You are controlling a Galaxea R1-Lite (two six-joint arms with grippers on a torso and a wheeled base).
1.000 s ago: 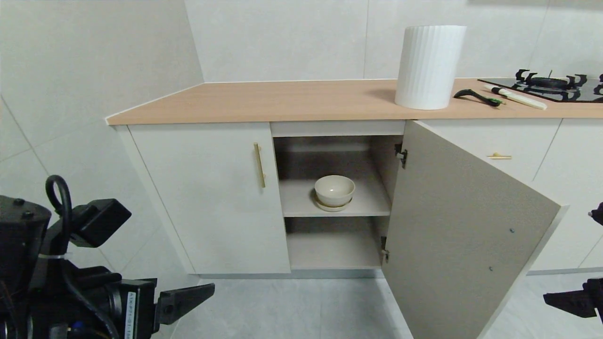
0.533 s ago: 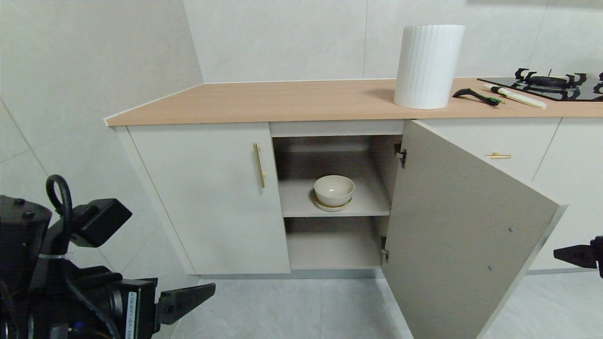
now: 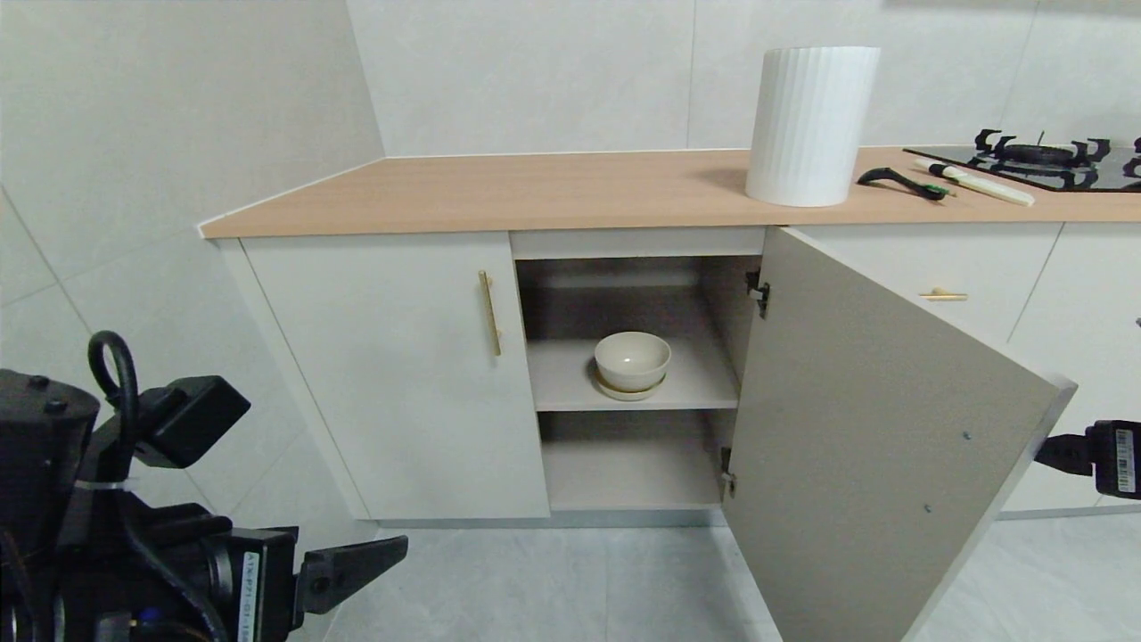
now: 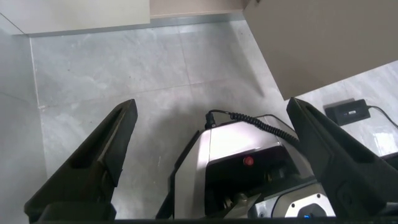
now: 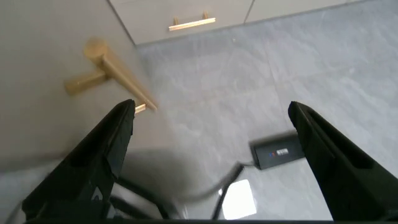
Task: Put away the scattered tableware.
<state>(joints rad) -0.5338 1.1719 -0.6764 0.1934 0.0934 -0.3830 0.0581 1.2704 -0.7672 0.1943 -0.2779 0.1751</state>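
Right hand (image 5: 211,118) spread wide, just beside brass bar handle (image 5: 118,71) of open grey cabinet door (image 3: 874,428). Left hand (image 4: 211,109) spread too, low over floor (image 4: 124,62). I see cream ceramic bowl (image 3: 632,359) on upper cabinet shelf (image 3: 570,379).

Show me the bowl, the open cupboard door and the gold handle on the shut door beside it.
bowl (image 3: 633,357): head view, on its inner wall, just below the rim.
open cupboard door (image 3: 874,419): head view, middle of its inner face.
gold handle (image 3: 488,312): head view, midway along its upright bar.
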